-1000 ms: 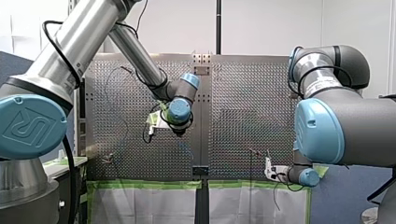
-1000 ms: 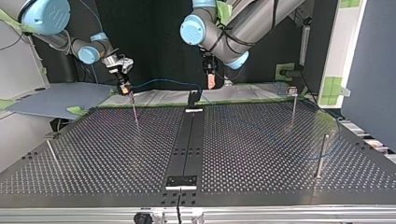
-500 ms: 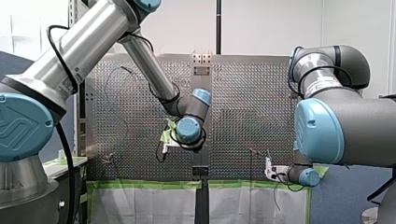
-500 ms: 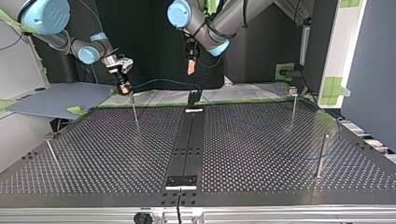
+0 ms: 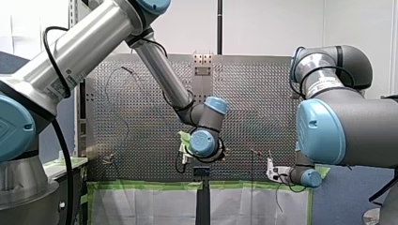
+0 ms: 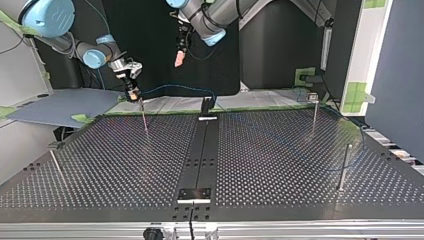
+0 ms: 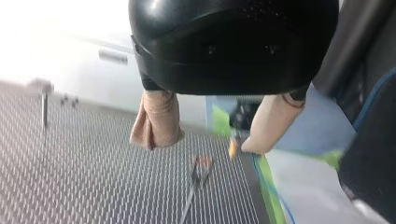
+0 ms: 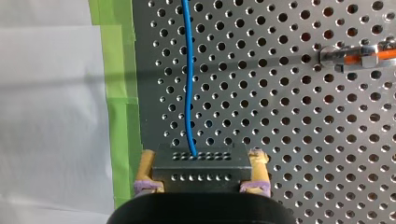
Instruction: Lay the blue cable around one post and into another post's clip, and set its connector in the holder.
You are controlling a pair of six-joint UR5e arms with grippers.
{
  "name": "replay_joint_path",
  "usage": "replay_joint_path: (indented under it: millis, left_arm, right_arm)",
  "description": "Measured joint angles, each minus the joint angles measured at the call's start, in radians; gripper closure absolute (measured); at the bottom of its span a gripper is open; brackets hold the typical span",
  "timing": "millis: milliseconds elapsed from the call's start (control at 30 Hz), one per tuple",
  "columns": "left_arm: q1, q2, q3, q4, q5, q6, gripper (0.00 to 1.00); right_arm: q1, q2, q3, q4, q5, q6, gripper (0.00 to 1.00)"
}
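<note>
The right tool (image 8: 201,179) clamps the connector (image 8: 201,161) beside the far-left post (image 6: 144,120) in the top view, with the blue cable (image 8: 188,74) leading away. The left tool (image 7: 212,135) hangs spread apart and empty. Routing is likely pending; next, the left tool must grasp the cable.

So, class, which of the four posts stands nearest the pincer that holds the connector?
The far post at the top view's left, just beside my right pincer; the other three stand far off.
</note>
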Motion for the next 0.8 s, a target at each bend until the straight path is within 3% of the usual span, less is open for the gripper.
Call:
replay_joint_path:
  millis: [267,567,800]
  left_arm:
    - [-0.060,-0.072,0.075,-0.030,0.014,-0.002,0.00]
    - [-0.001,-0.148,0.151,-0.075,0.065,-0.017,0.00]
    - [0.044,-0.209,0.212,-0.097,0.071,-0.011,0.00]
  right_arm:
    - [-0.001,0.000,0.000,0.003,0.000,-0.001,1.00]
    - [-0.001,0.000,0.000,0.001,0.000,-0.001,1.00]
    - [-0.002,0.000,0.000,0.001,-0.001,-0.003,1.00]
